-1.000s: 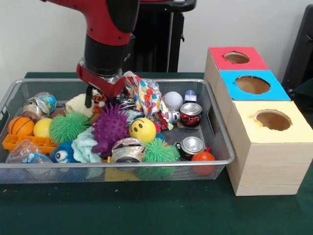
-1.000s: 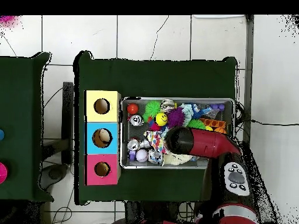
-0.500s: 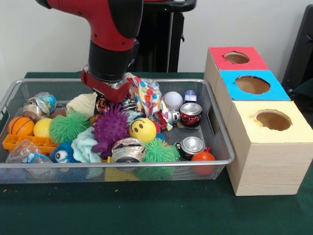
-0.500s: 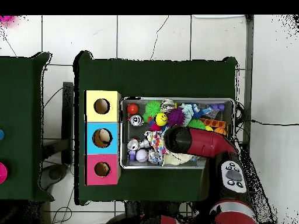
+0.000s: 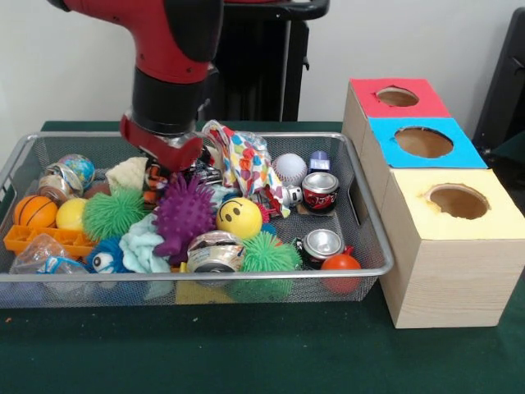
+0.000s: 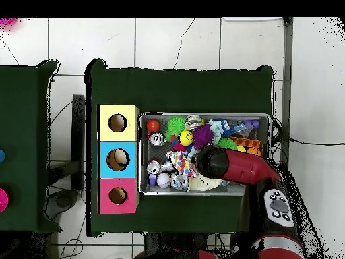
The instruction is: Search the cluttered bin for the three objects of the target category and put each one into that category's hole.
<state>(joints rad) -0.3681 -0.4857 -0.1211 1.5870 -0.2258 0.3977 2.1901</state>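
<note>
The silver wire-mesh bin point(image 5: 246, 273) is full of toys; it also shows in the overhead view point(image 6: 271, 135). My gripper point(image 5: 157, 167) is low in the bin's far left part, under the red arm point(image 6: 232, 167). An orange tiger with black stripes point(image 5: 153, 180) lies right under the gripper. A cream-tan plush point(image 5: 126, 173) lies just to its left. I cannot make out the brown teddy. The red-topped hole point(image 5: 397, 97) is on the farthest wooden box, to the right of the bin, and shows in the overhead view point(image 6: 118, 195).
A blue-topped hole point(image 5: 423, 142) and a yellow-topped hole point(image 5: 458, 200) sit nearer on the same row of boxes. A purple spiky ball point(image 5: 184, 213), green spiky balls point(image 5: 114, 213), cans point(image 5: 320, 191), a yellow smiley ball point(image 5: 239, 217) and a patterned cloth point(image 5: 246, 160) crowd round the gripper.
The arm has hardly moved in the front view, and the gripper still stands over the tiger beside the cream-tan plush. The toys have hardly moved.
</note>
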